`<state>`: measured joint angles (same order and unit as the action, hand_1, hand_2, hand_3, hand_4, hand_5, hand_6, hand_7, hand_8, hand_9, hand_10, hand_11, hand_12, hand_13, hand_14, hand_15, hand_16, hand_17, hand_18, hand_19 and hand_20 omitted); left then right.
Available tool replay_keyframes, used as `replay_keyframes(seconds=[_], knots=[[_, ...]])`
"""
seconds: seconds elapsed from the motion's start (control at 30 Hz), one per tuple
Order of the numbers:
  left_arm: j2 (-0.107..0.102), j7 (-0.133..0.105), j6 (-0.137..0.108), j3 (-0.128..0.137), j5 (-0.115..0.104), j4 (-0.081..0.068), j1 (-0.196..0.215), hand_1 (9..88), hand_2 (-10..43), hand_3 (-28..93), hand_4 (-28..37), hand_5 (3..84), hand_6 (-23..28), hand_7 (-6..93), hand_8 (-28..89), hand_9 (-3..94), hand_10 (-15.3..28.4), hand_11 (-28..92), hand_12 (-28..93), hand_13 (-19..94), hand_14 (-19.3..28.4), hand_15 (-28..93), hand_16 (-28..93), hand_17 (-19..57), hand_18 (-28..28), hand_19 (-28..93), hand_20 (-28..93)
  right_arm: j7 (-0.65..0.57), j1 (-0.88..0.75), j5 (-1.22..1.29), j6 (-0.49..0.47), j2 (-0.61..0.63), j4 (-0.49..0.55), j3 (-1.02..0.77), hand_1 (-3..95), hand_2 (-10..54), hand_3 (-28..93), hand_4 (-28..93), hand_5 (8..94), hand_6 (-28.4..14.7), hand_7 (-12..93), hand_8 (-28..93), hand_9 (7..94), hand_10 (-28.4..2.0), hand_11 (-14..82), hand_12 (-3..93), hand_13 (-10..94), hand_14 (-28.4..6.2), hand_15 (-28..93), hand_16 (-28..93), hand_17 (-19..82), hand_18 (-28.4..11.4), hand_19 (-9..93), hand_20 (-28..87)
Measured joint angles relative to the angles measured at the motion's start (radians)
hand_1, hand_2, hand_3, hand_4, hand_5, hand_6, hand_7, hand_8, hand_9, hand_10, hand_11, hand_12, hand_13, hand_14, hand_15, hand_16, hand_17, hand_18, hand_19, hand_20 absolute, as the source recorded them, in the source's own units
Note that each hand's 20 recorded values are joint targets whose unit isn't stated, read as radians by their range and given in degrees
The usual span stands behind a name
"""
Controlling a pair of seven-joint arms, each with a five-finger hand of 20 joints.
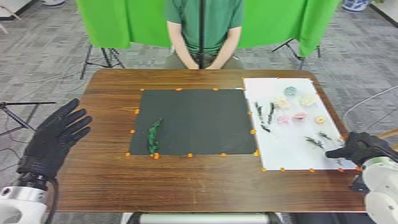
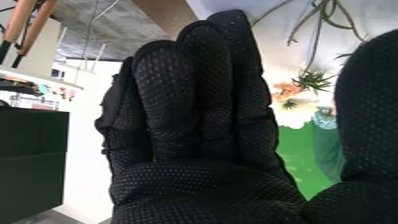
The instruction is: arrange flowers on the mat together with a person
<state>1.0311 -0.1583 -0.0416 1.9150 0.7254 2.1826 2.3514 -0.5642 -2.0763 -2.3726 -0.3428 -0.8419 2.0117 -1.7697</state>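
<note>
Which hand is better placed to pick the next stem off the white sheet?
Right, most likely. The right hand is by the sheet's near right corner, close to the small green sprigs, while the left hand is at the table's left edge, with the dark mat in between.

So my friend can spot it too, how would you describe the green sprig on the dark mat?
On the brown table, find the dark, squarish mat edged with orange dabs. Near its left side lies a long green sprig, running roughly away from the robot. It is the only plant there; the flowers and other sprigs lie on the white sheet.
</note>
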Motion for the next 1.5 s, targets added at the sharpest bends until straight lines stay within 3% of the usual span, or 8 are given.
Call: replay_keyframes(seconds=[0.3,0.37,0.6,0.8,1.03,1.3,1.5], knots=[[-0.001,0.003,0.0,0.0,0.0,-0.001,-0.004,30.7,-6.4,67,-26.0,30.8,3.2,14.7,-8,26.3,10.8,17,19,22,13.3,25,4,-8.6,21.0,42,10,-0.016,0.043,-0.019,-0.002,0.018,-0.026,0.046,48.0,-9.5,48,-28,77.6,1.1,31,-12,80.1,-10.7,46.4,35.3,74,-9.1,68,31,41,-20.0,88,42],[-0.001,0.004,0.0,0.0,0.0,-0.001,-0.006,30.7,-6.4,67,-26.0,30.8,3.2,14.7,-8,26.3,10.7,17,19,22,13.2,25,4,-8.6,21.0,42,10,-0.014,0.053,-0.016,-0.002,0.02,-0.028,0.056,49.2,-9.5,51,-28,78.2,0.9,31,0,81.4,-10.0,46.4,35.5,75,-8.9,68,31,42,-19.8,89,41],[-0.001,0.007,0.0,0.0,0.0,-0.001,-0.008,30.6,-6.3,67,-26.1,30.8,3.2,14.6,-8,26.3,10.7,17,19,22,13.4,25,4,-8.7,21.1,42,10,-0.012,0.079,0.053,0.019,0.021,-0.04,0.072,48.0,-9.0,69,-28,80.5,0.4,32,8,84.0,-9.2,46.8,36.1,77,-8.4,68,32,43,-20.1,91,41],[-0.001,0.007,0.0,-0.001,-0.001,-0.001,-0.008,30.6,-6.1,67,-26.2,30.8,3.2,14.7,-8,26.4,10.8,17,19,22,13.4,25,4,-8.8,21.1,42,10,-0.012,0.079,0.087,0.042,0.018,-0.047,0.064,47.1,-9.4,74,-26,83.1,0.9,33,11,88.6,-8.5,50.1,36.2,81,-7.6,71,33,47,-20.7,93,47],[-0.001,0.008,0.0,-0.001,-0.001,-0.002,-0.008,30.6,-6.1,67,-26.1,30.8,3.2,14.7,-8,26.4,10.8,17,19,22,13.4,25,4,-8.8,21.1,42,10,0.002,0.059,0.131,0.104,-0.002,-0.045,0.063,42.6,-9.5,79,-18,83.8,2.1,43,17,90.3,-6.8,62.1,36.1,84,-7.5,80,33,52,-21.4,93,63],[-0.002,0.008,0.0,-0.001,-0.001,-0.002,-0.008,30.5,-6.0,67,-26.1,30.8,3.3,14.6,-8,26.4,10.9,17,19,22,13.4,25,4,-8.8,21.1,42,10,0.01,0.035,0.159,0.121,-0.039,0.013,0.062,38.8,-8.7,82,-14,85.4,2.6,46,18,92.2,-6.8,64.6,35.9,87,-6.9,82,33,55,-21.6,93,68],[-0.004,0.008,0.0,-0.001,-0.001,-0.002,-0.008,30.4,-6.2,68,-26.0,30.9,3.3,14.6,-8,26.4,10.8,17,19,22,13.4,25,4,-8.8,21.1,42,10,0.012,0.055,0.151,0.191,-0.044,0.078,0.068,37.7,-7.8,83,-10,85.7,2.7,47,18,93.0,-6.6,65.7,35.8,88,-6.7,83,32,56,-21.7,93,70]])
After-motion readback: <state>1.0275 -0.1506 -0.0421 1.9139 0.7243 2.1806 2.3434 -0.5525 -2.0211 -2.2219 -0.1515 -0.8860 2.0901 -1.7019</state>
